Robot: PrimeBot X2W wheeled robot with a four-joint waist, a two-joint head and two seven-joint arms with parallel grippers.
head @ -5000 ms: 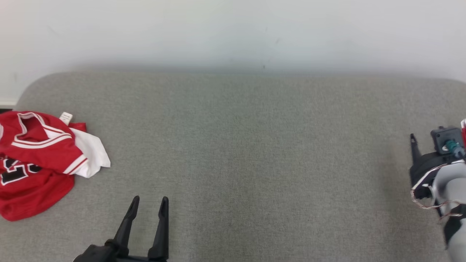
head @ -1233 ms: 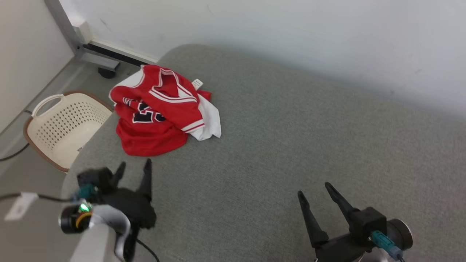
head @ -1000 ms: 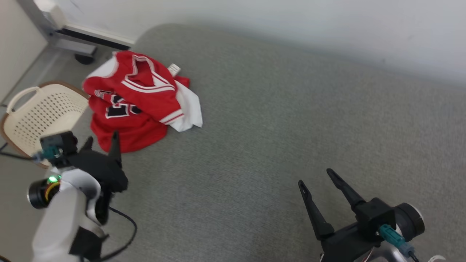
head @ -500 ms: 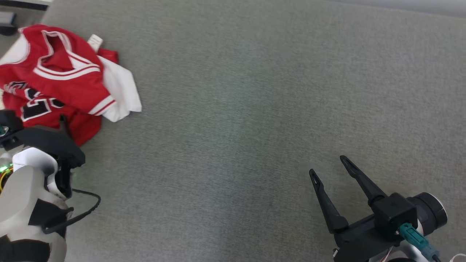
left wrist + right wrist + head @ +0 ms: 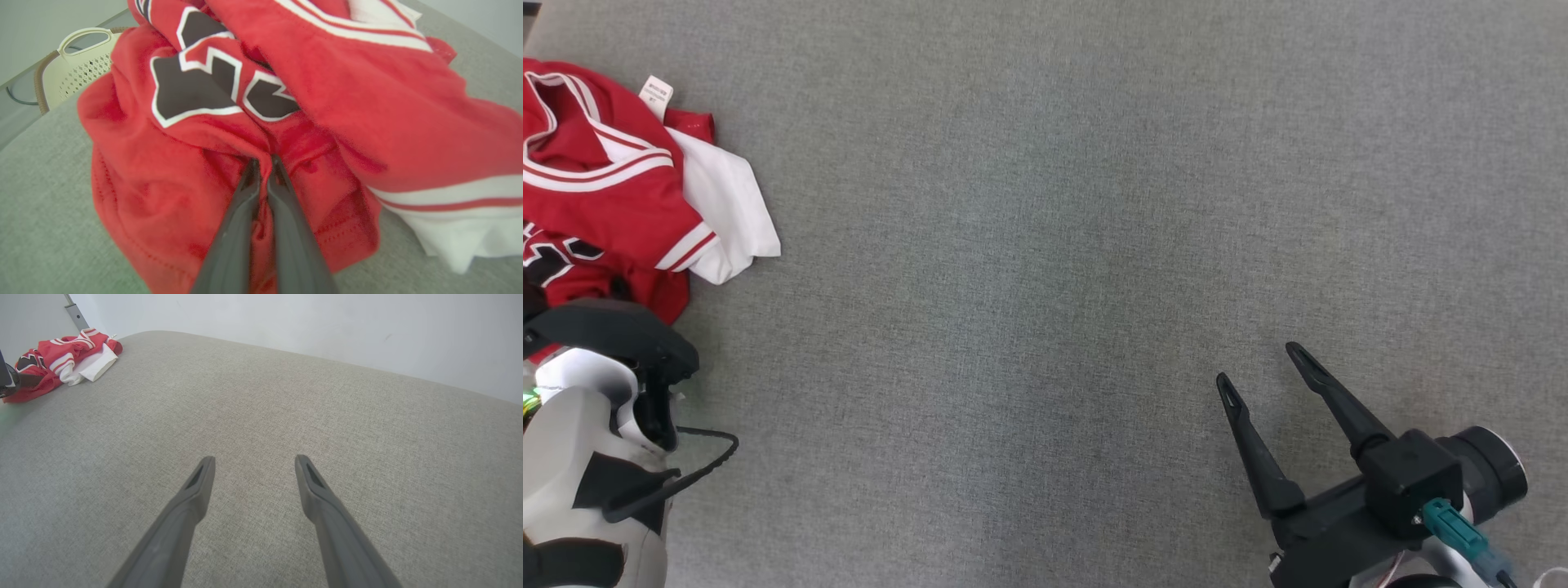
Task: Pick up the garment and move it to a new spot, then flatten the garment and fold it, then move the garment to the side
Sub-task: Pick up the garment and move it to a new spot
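The garment point(image 5: 613, 204) is a red jersey with white trim and dark numbers, crumpled at the left edge of the grey surface point(image 5: 1045, 245). In the left wrist view my left gripper point(image 5: 262, 160) has its two fingers pressed together on a fold of the garment point(image 5: 286, 102), with red cloth pinched between them. In the head view the left wrist housing point(image 5: 613, 335) covers the garment's near edge. My right gripper point(image 5: 1258, 363) stands open over bare grey fabric at the lower right, far from the garment point(image 5: 61, 359), with nothing between its fingers point(image 5: 200, 482).
A cream perforated basket point(image 5: 73, 61) stands beyond the surface's edge, behind the garment in the left wrist view. A pale wall point(image 5: 327, 326) runs along the far side of the surface. A metal post point(image 5: 75, 312) rises near the garment.
The head camera has tilted down and swung. My left gripper reached into the garment's near edge and closed on a fold of it. The right gripper stayed open but moved sideways.
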